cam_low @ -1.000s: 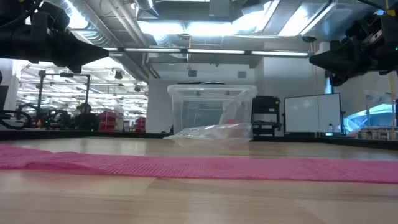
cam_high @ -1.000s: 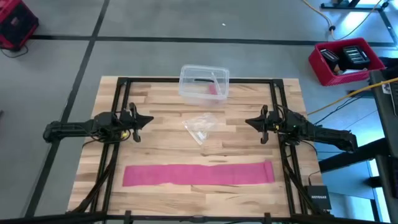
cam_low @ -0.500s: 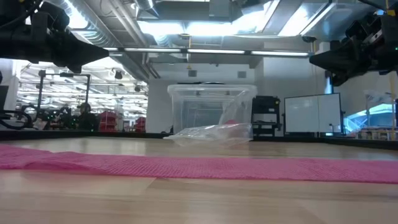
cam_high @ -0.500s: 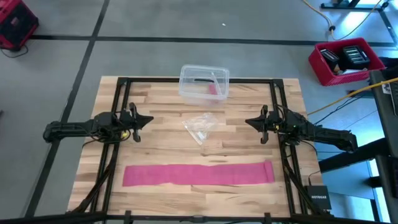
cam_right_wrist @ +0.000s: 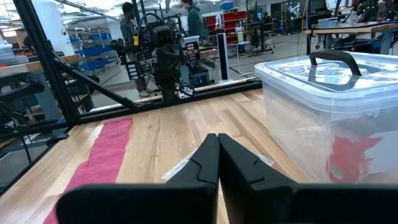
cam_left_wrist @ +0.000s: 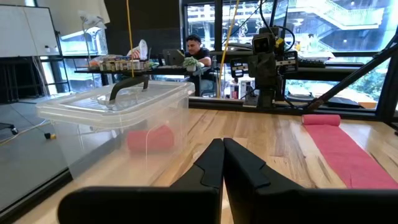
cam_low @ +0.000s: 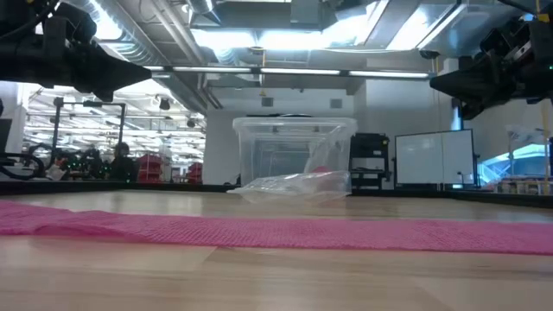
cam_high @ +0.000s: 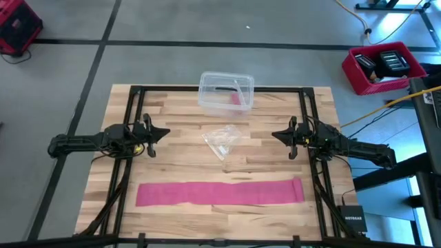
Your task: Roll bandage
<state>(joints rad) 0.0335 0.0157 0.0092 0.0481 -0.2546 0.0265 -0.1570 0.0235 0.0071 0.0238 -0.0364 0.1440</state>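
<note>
Fingers clenched empty on left gripper [cam_high: 165, 132] and right gripper [cam_high: 275, 134], flanking clear wrapper [cam_high: 222, 141], flat pink bandage [cam_high: 219, 191] nearer than wrapper

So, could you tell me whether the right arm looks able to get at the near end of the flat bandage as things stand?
Probably yes. The right end effector hangs shut above the table, and the bandage lies flat and uncovered nearer the front edge, with only bare wood between them.
</note>
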